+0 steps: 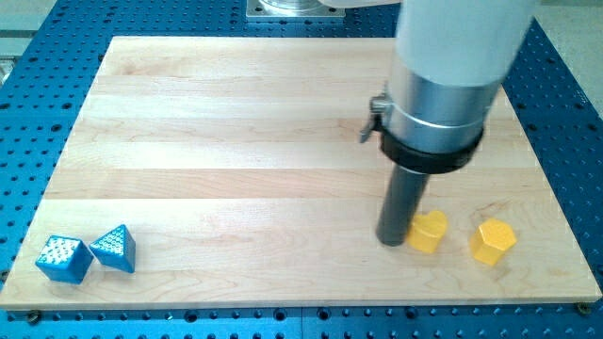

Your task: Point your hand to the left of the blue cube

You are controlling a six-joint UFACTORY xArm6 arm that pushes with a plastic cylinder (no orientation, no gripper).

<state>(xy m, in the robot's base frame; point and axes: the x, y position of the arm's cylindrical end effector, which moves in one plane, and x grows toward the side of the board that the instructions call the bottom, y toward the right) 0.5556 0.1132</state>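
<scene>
Blue cube lies far to the view's left of my tip.

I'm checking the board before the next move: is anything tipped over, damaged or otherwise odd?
Nothing looks damaged or spilled. The blue cube and blue triangular block sit together at the view's bottom left. My tip rests far from them, against one yellow heart-shaped block; a yellow hexagonal block lies to its right.

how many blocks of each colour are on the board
blue: 2, the blue cube and the blue triangular block
yellow: 2, the yellow block by my tip and the yellow hexagonal block
total: 4
</scene>
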